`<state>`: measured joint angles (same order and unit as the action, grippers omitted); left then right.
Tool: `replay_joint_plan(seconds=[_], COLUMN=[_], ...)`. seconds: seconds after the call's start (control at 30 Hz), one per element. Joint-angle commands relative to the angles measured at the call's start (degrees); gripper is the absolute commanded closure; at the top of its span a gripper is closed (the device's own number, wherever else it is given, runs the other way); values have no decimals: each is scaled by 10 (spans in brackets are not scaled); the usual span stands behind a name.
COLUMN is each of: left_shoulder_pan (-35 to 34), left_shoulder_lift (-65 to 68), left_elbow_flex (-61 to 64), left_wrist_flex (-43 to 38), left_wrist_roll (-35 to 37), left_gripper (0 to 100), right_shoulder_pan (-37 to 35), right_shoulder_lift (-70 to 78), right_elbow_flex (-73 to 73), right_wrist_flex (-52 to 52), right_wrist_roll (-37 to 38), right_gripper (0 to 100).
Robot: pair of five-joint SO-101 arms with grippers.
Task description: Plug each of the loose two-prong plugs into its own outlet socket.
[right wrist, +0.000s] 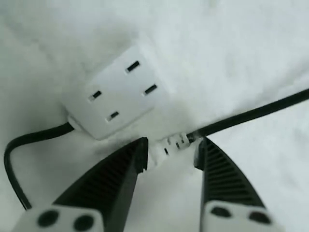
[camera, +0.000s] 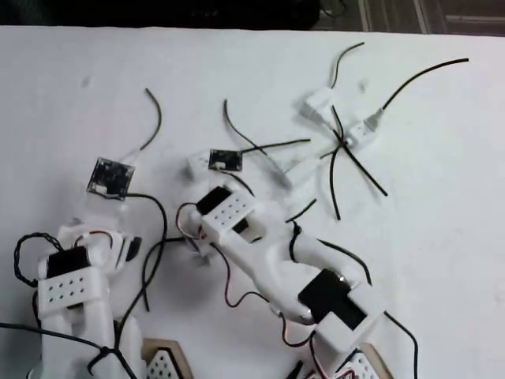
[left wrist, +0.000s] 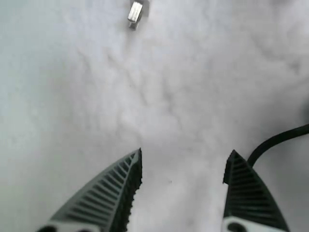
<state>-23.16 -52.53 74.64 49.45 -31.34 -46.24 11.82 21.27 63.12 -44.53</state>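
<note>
**Right gripper** (right wrist: 173, 141): the jaws are open, with one tip on each side of a white plug (right wrist: 166, 145) lying on the counter (right wrist: 241, 43). Whether the tips touch the plug cannot be told. The plug cord (right wrist: 251, 113) runs off past one jaw. A white outlet (right wrist: 118, 96) lies face up just beside the plug, with four slots showing. The outlet cord (right wrist: 34, 137) leaves one edge and curls away. The right wrist view supplies this slot and jaw detail.

**Left gripper** (left wrist: 186, 152): the jaws are wide open over bare counter and grip nothing. A black cord (left wrist: 280, 140) passes close to one jaw. A small pale piece (left wrist: 135, 12) lies well apart from the tips and is too blurred to identify.

**Layout, high view:**
- The right arm (camera: 260, 249) extends from 5 o'clock to the counter centre, with its front end pointing toward 11 o'clock. This places the plug and outlet near the centre.
- The left arm (camera: 71, 288) stands at 7 o'clock, with its front end pointing toward 12 o'clock.
- At 1 o'clock, well apart from both arms, lie two white connectors (camera: 319, 105) among crossing loose cords (camera: 359, 166). Whether they are plugs or outlets cannot be told.
- A further curved cord (camera: 154, 118) lies at 11 o'clock.
</note>
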Motion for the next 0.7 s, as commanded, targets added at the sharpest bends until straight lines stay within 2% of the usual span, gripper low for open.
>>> replay_joint_plan(seconds=[0.0, 0.23, 0.5, 0.57, 0.63, 0.67], left_shoulder_pan=[-3, -3, -3, -3, -3, -3], left_shoulder_lift=[-11, -11, -11, -11, -11, -11], left_elbow_flex=[-3, -3, -2, -2, -1, -1], left_wrist_flex=[-9, -9, -9, -9, -9, -9], left_wrist_roll=[-4, -4, -4, -4, -4, -4], left_gripper=[725, 725, 725, 725, 725, 725], right_shoulder_pan=[1, 0, 0, 0, 1, 2], right_shoulder_lift=[9, 15, 69, 70, 69, 66], right_elbow_flex=[-9, -4, -28, -31, -31, -30], right_wrist_flex=[-19, -52, -24, -19, -18, -17], right_wrist_roll=[-4, -4, -4, -4, -2, -2], right_gripper=[830, 830, 832, 877, 980, 989])
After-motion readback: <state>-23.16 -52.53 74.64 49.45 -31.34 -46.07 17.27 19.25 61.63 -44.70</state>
